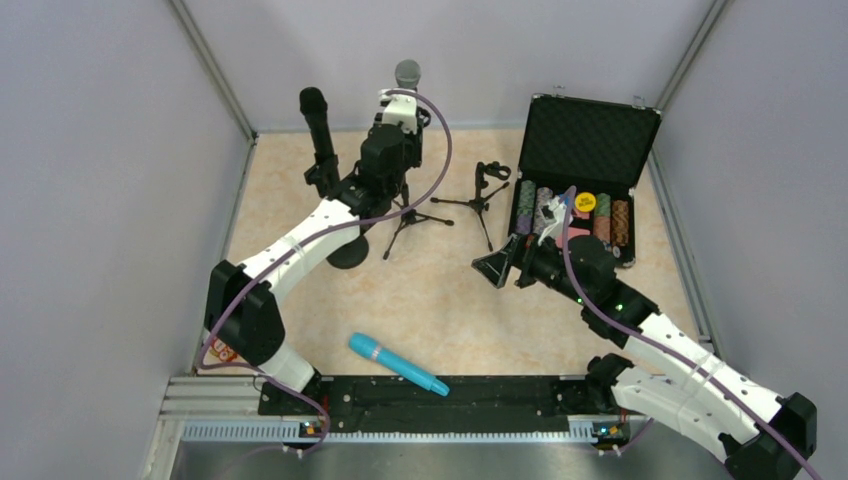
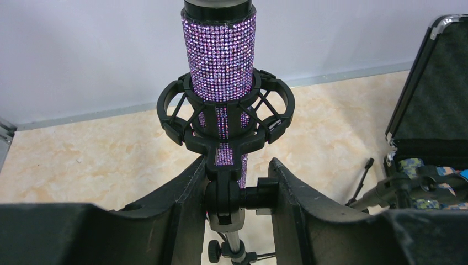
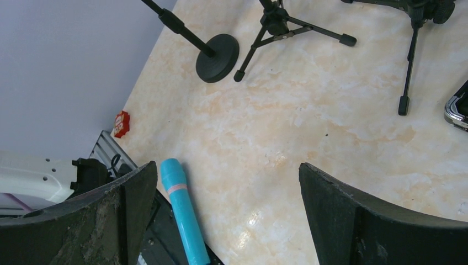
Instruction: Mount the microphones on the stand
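The purple glitter microphone (image 2: 219, 55) with a silver grille (image 1: 407, 72) stands upright in the shock mount (image 2: 172, 108) of a tripod stand (image 1: 410, 215). My left gripper (image 2: 237, 165) (image 1: 402, 125) is shut on that stand's swivel joint (image 2: 222, 194), one finger on the joint and the other on its side knob (image 2: 265, 194). The black microphone (image 1: 318, 125) sits upright on the round-base stand (image 1: 348, 255). The cyan microphone (image 1: 397, 363) (image 3: 182, 215) lies flat near the front edge. My right gripper (image 1: 500, 265) (image 3: 227, 168) hangs open above the table with nothing between its fingers.
A small tripod stand (image 1: 485, 185) (image 3: 411, 55) with a bare clip stands between the arms. An open black case (image 1: 585, 130) with poker chips (image 1: 575, 212) sits at the back right. A small red item (image 3: 121, 123) lies by the left wall.
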You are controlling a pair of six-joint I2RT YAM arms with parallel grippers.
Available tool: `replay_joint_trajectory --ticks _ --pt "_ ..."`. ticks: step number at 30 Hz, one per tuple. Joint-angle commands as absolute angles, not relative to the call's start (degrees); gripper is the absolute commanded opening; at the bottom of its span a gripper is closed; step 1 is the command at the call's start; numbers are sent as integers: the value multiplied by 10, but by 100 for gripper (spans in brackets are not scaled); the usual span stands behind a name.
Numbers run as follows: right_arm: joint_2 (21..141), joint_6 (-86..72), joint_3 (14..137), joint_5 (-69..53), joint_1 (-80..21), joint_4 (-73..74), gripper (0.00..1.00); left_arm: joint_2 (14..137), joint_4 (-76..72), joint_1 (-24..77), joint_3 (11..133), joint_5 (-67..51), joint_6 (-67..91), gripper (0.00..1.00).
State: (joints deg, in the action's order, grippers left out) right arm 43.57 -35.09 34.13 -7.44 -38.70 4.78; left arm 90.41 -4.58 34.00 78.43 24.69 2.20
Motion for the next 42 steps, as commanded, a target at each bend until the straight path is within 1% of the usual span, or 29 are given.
replay_joint_trajectory --ticks 1,8,15,27,30,32,36,42 --pt "428 -340 349 -75 -381 43 96 902 -162 327 845 244 4 0" --pt "425 -339 347 -71 -381 48 96 907 -182 320 839 240 -18 0" --pt "421 -339 344 -68 -381 52 96 904 -198 315 793 241 -20 0" --pt "422 -340 341 -65 -381 52 96 895 -195 311 747 237 17 1" --pt "422 -341 340 -65 -381 53 96 888 -195 311 736 233 23 14" --pt "423 -341 340 -65 -381 52 96 884 -194 310 730 232 25 21" --pt "425 -343 340 -66 -381 50 96 878 -192 311 725 235 27 30" --pt "427 -344 338 -67 -381 50 96 872 -184 310 723 232 25 48"
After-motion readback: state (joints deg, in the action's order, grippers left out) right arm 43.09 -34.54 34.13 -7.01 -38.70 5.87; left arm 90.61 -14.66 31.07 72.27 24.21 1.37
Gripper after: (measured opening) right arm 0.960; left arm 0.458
